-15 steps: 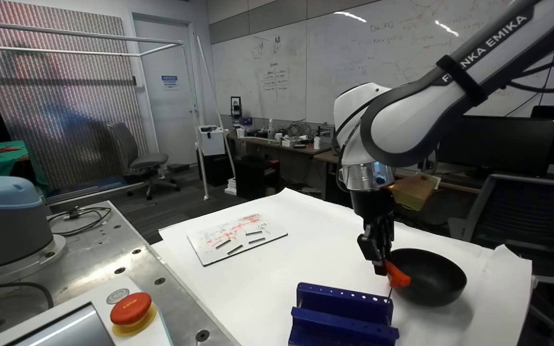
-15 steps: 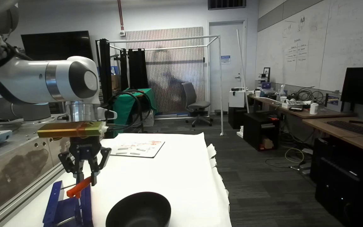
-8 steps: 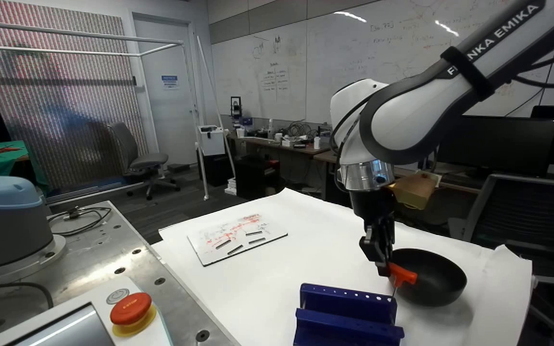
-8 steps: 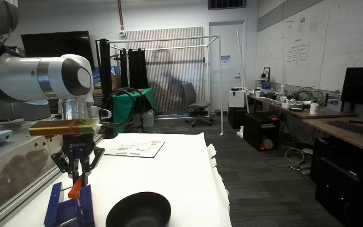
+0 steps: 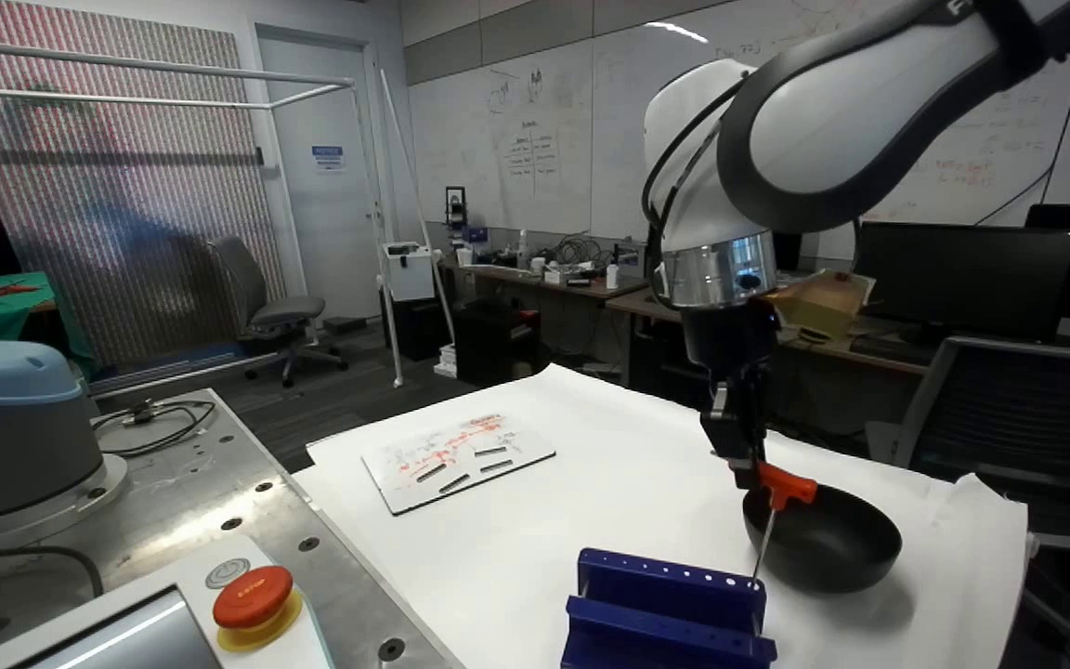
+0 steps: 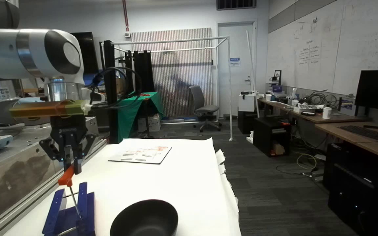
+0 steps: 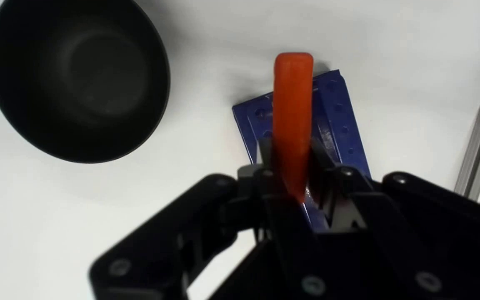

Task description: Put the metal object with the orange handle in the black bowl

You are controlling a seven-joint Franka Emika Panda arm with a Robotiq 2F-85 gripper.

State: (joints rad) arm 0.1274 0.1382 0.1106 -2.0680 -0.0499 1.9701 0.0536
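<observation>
The metal object is a thin metal rod with an orange T-shaped handle, also in an exterior view and the wrist view. My gripper is shut on one end of the handle, above the blue rack. The rod hangs slightly tilted. Its lower end is at the rack's corner; I cannot tell whether it is still in a hole. The black bowl stands beside the rack, with nothing visible inside; it also shows in an exterior view and the wrist view.
Another metal rod lies in the blue rack. A small whiteboard with several dark strips lies on the white-covered table. A metal bench with a red stop button borders the table.
My gripper has closed tighter on the orange handle and turned it. It has then risen, lifting the handle so that more of the metal rod shows above the rack. The bowl has not moved.
</observation>
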